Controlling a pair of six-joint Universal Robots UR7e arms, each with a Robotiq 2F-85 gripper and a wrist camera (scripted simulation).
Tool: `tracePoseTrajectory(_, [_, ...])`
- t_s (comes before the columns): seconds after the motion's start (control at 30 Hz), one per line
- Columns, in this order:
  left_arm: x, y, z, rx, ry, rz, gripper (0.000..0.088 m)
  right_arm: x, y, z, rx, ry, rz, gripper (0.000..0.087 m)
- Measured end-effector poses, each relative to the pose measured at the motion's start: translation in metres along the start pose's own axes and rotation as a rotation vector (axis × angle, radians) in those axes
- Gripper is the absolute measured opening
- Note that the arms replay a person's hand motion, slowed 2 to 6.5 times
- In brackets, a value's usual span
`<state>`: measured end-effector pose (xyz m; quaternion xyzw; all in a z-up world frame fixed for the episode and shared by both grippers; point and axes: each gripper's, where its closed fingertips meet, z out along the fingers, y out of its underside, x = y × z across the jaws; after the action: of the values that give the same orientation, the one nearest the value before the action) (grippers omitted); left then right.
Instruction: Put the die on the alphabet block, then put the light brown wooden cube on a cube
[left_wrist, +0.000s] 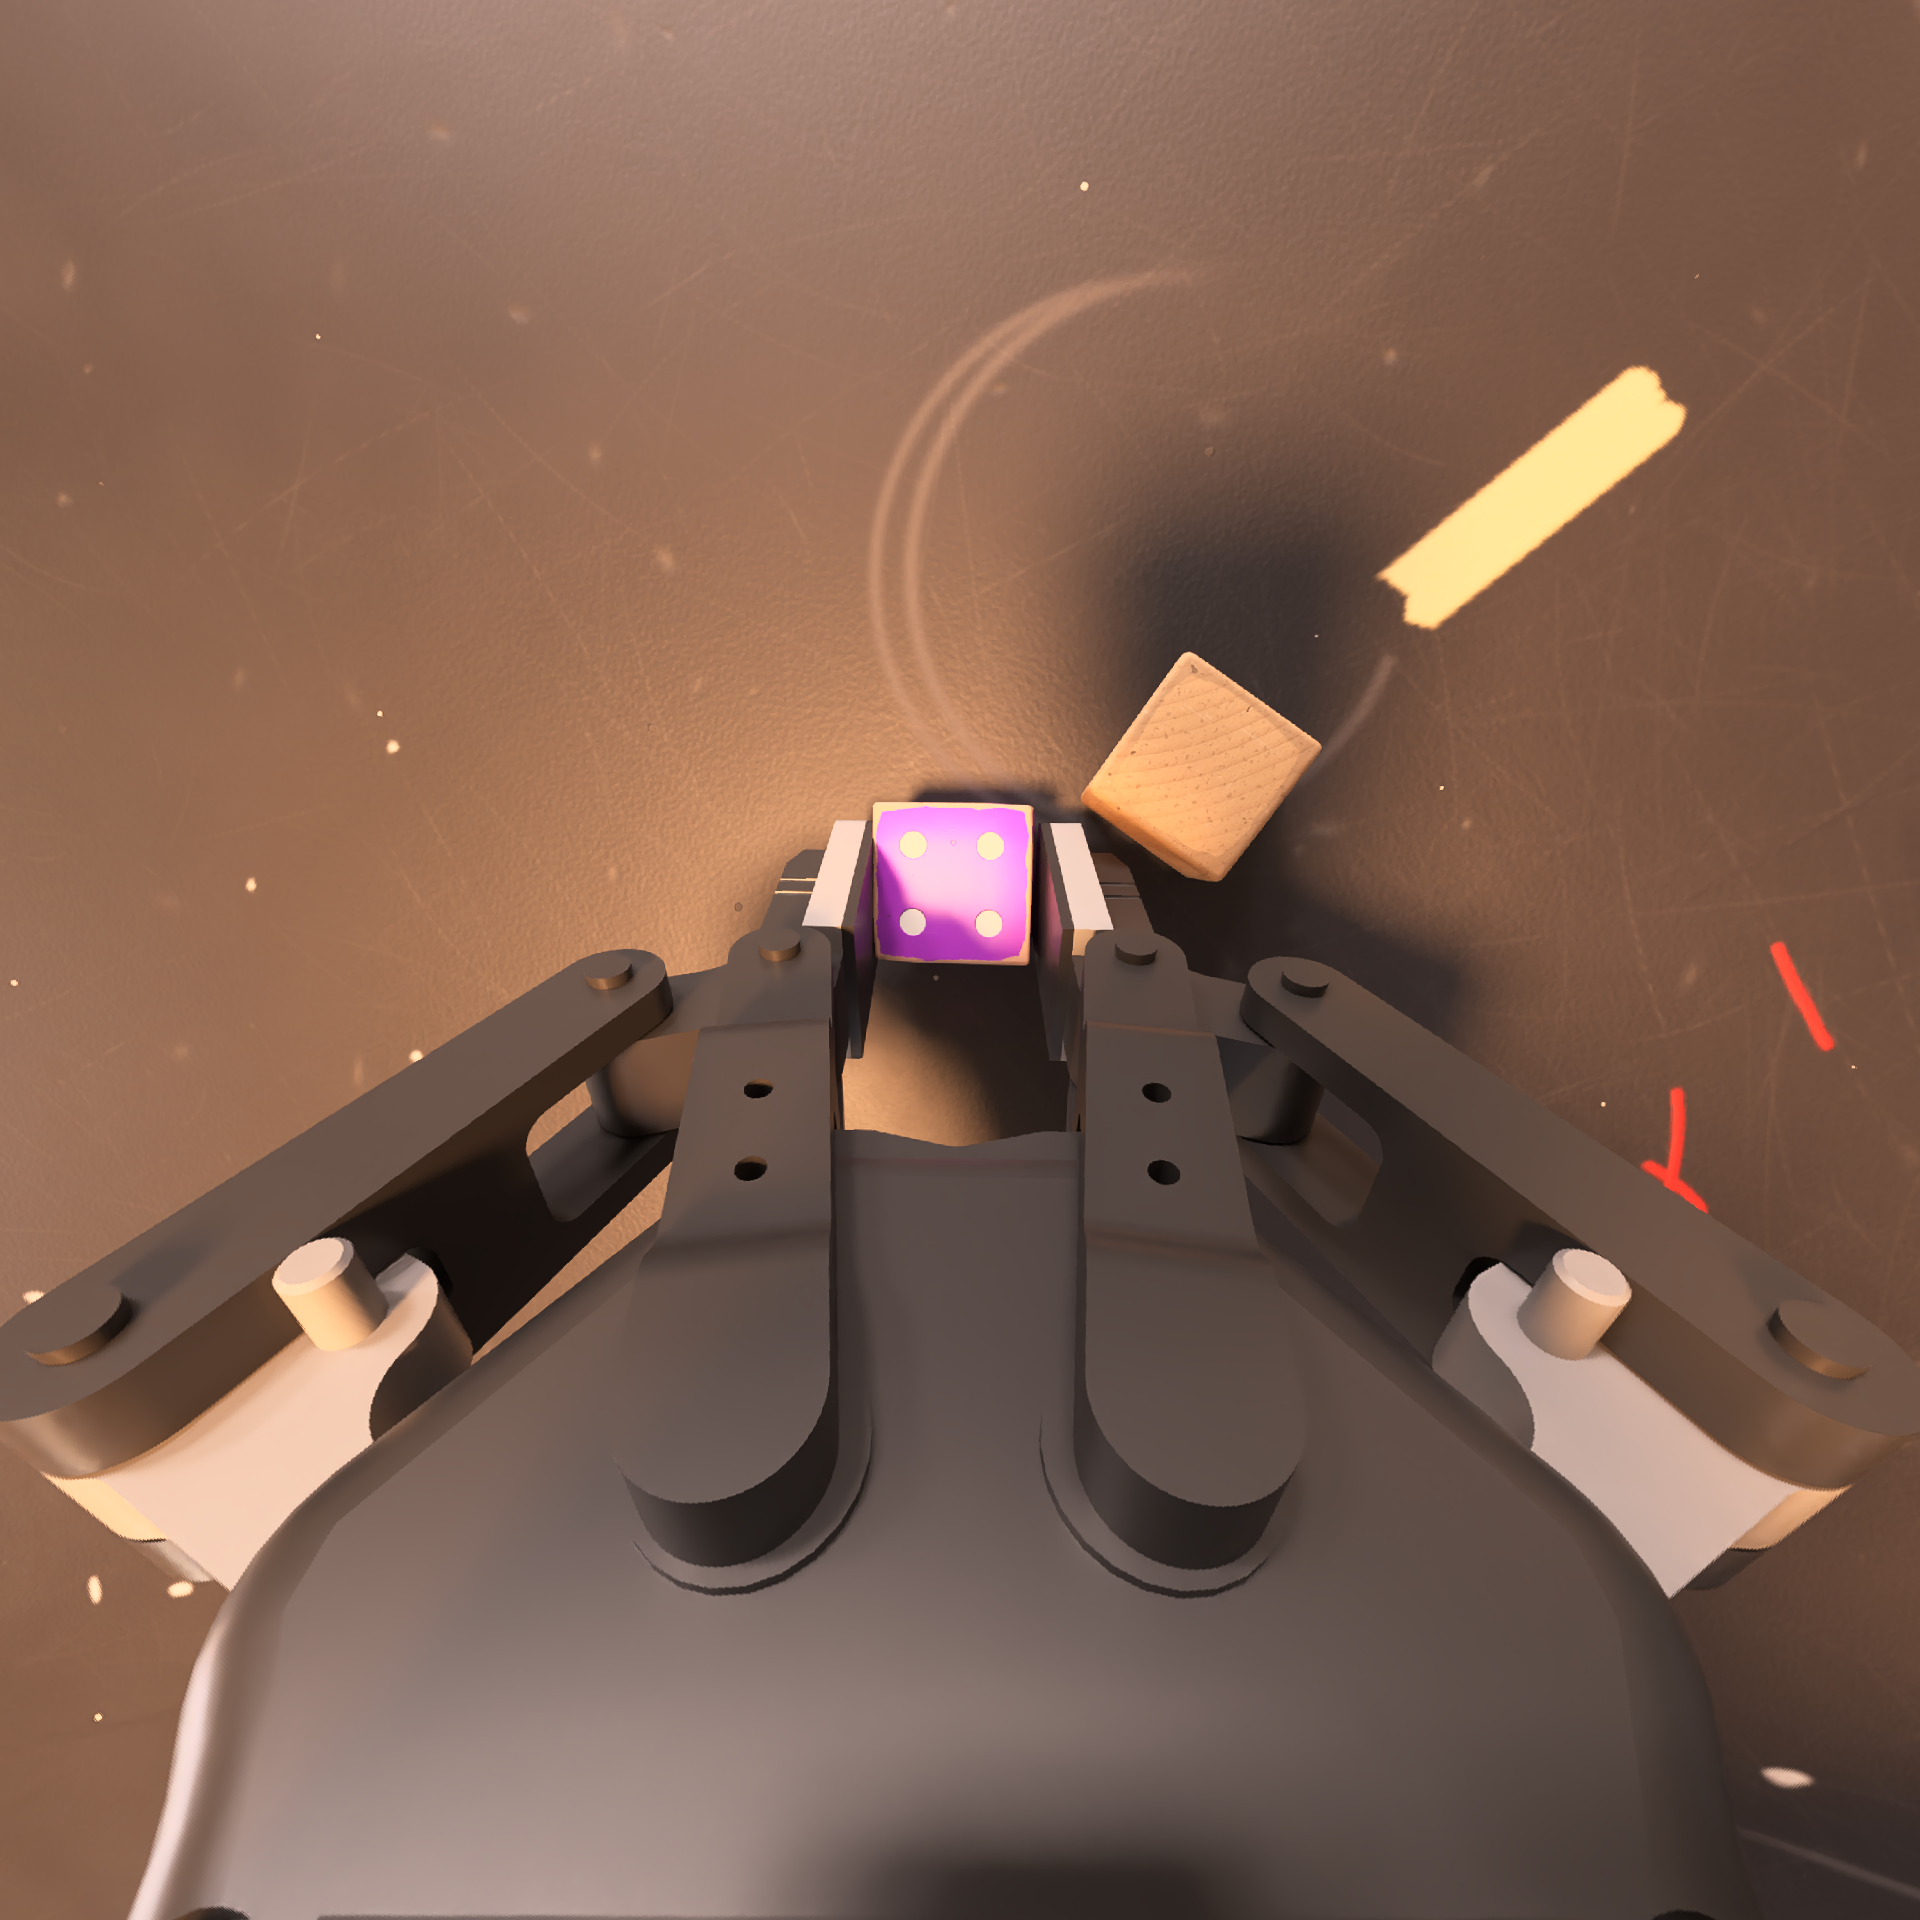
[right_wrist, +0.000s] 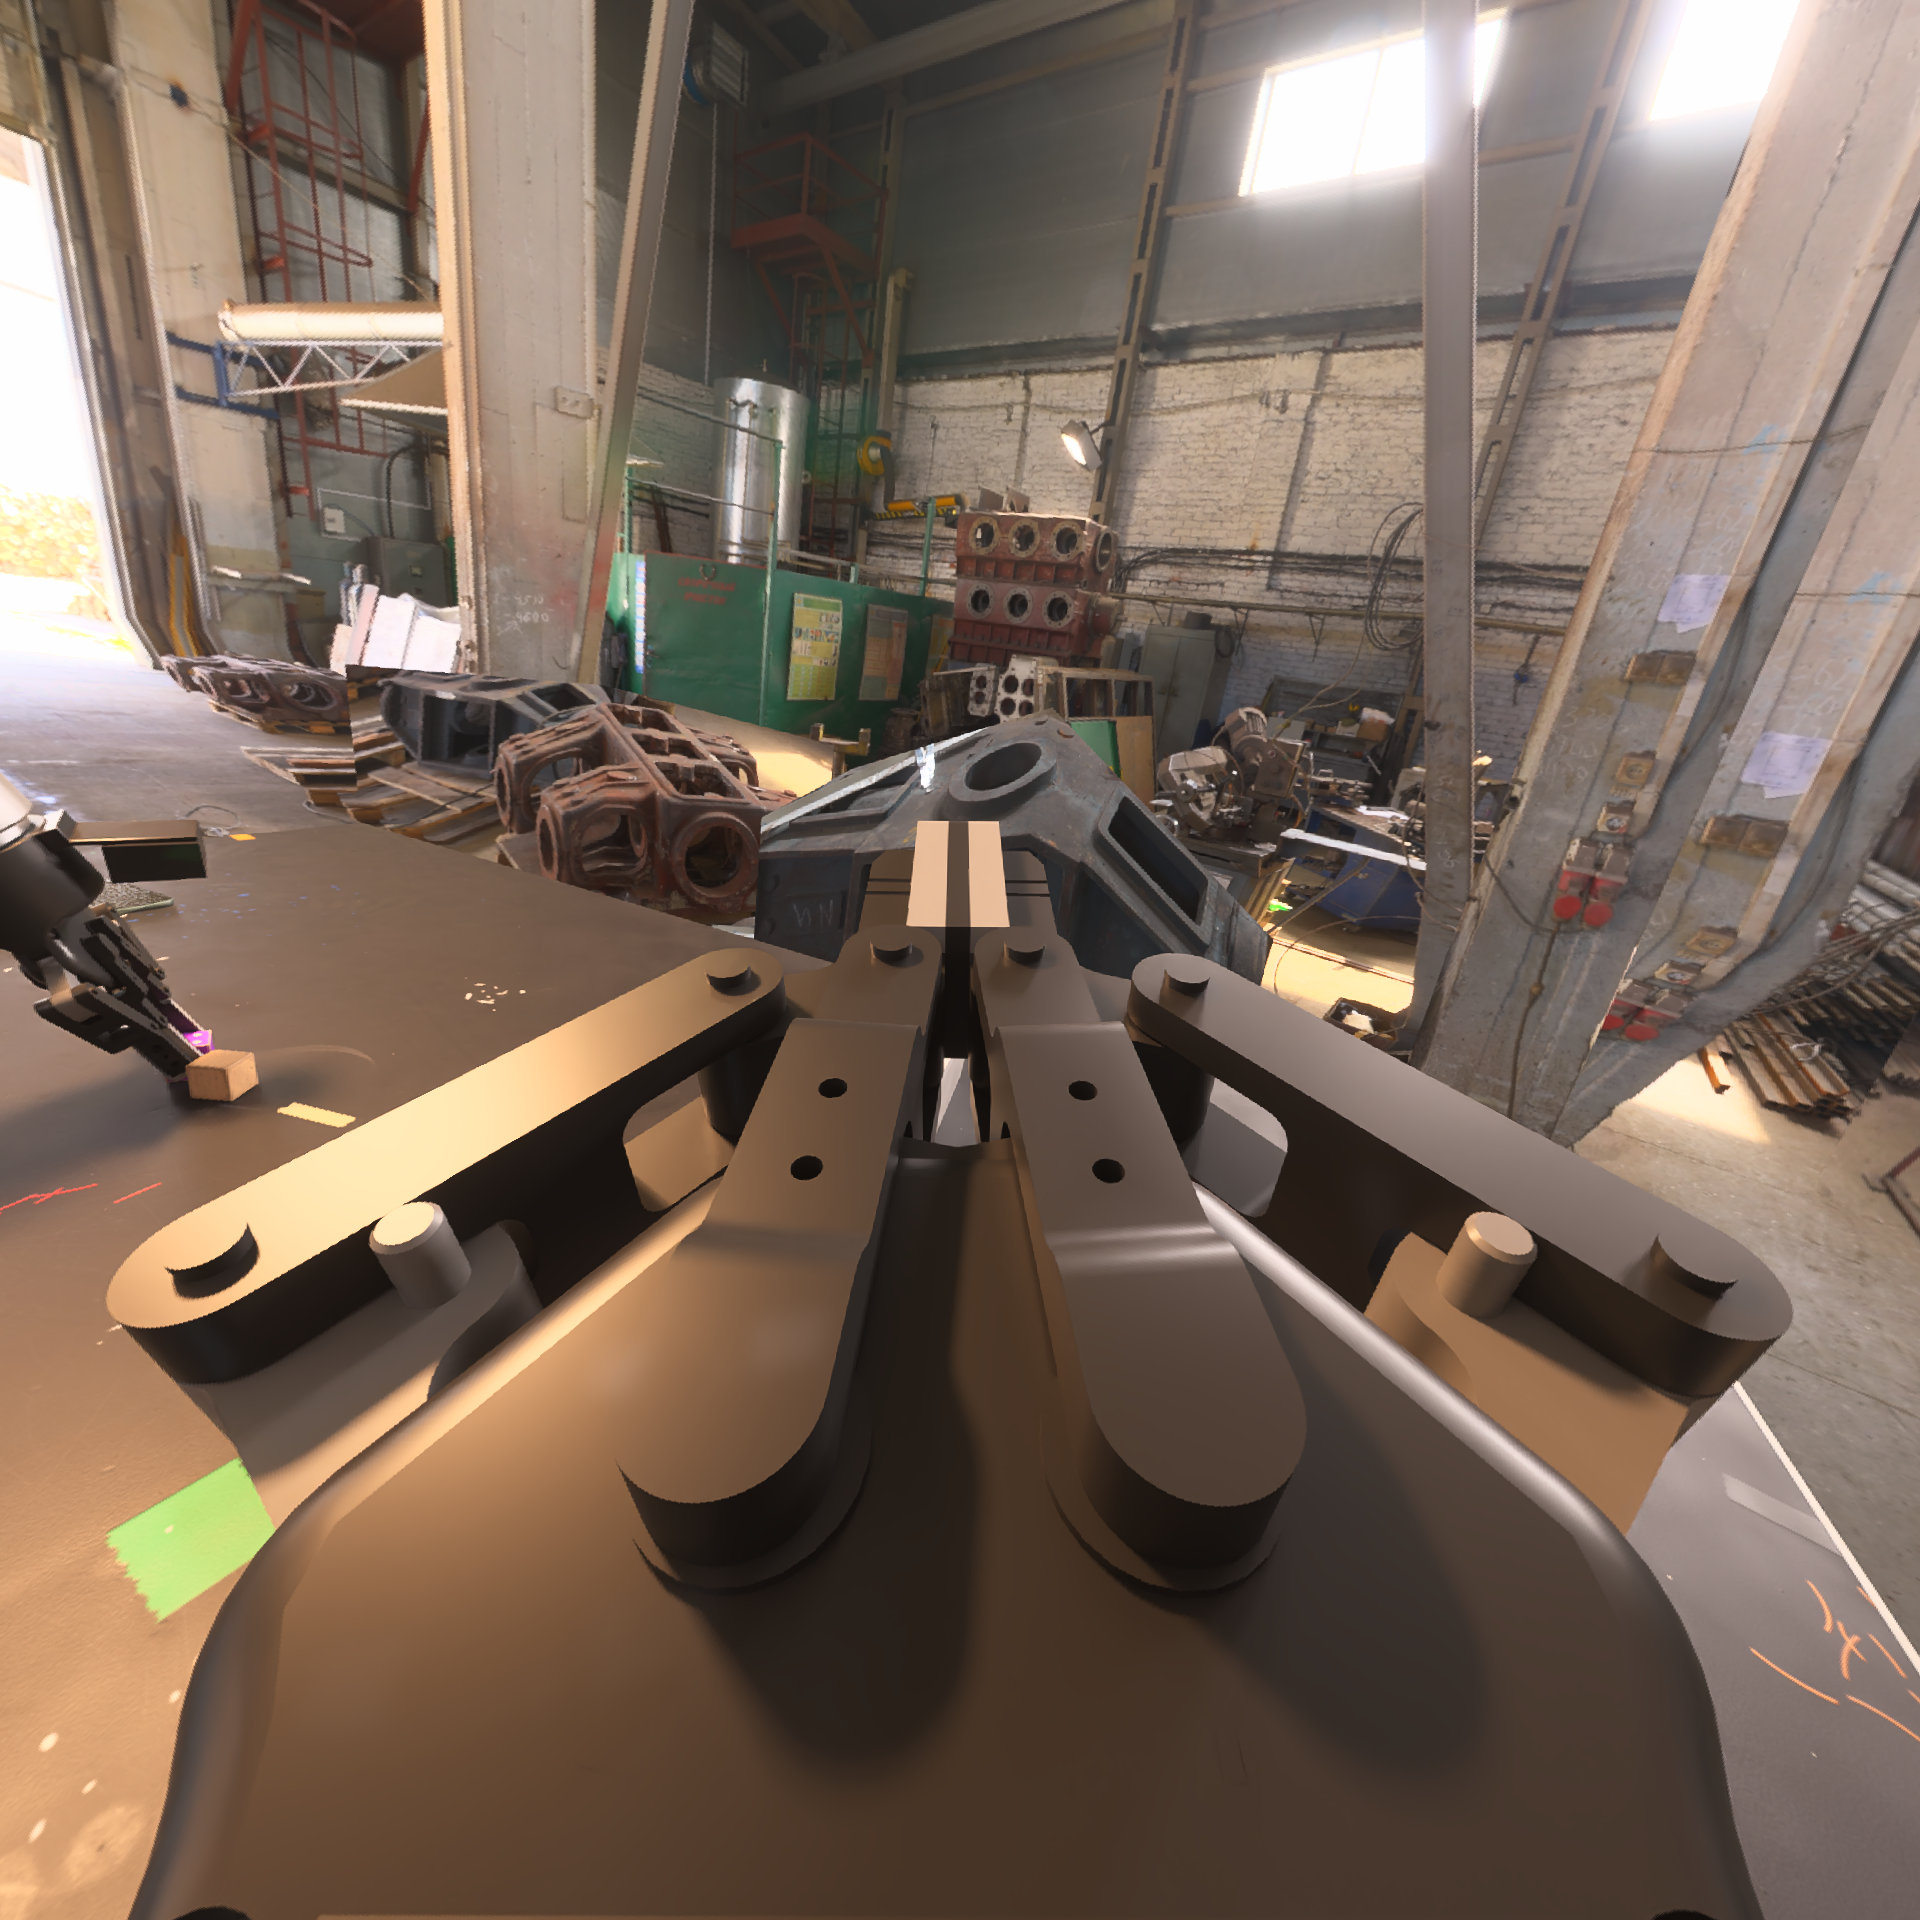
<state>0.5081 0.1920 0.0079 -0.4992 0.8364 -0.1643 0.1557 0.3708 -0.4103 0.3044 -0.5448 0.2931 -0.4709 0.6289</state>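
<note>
1. The counter (left_wrist: 520, 520) is lying brown and scratched beneath the left gripper, carrying a faint ring mark ahead of the fingertips and red scribbles off to the right.
2. In the right wrist view the counter (right_wrist: 436, 966) is stretching away to the left of the right gripper, with a workshop hall showing beyond its far edge.
3. The right gripper (right_wrist: 958, 878) is hanging above the counter's edge, pointing out toward the hall; its pads are sitting almost together with only a thin slit between them and nothing inside.
4. The left gripper (left_wrist: 954, 883) is pointing down at the counter, its two pads pressing against opposite sides of the die.
5. From the right wrist view the left gripper (right_wrist: 171, 1055) is showing far to the left, tilted down with its tips at the counter.
6. A pale yellow tape strip (left_wrist: 1532, 499) is lying ahead and to the right of the left gripper, well apart from it.
7. The wooden cube (left_wrist: 1200, 769) is sitting just ahead and right of the left gripper's right pad, turned corner-on; whether it is touching the pad cannot be told.
8. The die (left_wrist: 953, 883) is being clamped between the left gripper's pads, magenta, with a four-dot face turned to the camera.
9. The alphabet block is not showing in either view.
</note>
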Motion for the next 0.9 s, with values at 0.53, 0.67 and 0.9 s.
tracePoseTrajectory(0.53, [0.003, 0.005, -0.003, -0.027, 0.024, -0.003, 0.0264, 0.001, 0.001, 0.0, 0.0, 0.0, 0.004, 0.0])
tracePoseTrajectory(0.67, [0.004, 0.005, -0.005, -0.027, 0.033, -0.007, 0.0264, 0.001, 0.0, 0.0, 0.001, -0.001, 0.004, 0.0])
tracePoseTrajectory(0.9, [0.007, 0.002, -0.011, -0.011, 0.06, -0.017, 0.0264, 0.001, 0.0, 0.0, 0.001, -0.001, 0.003, 0.0])
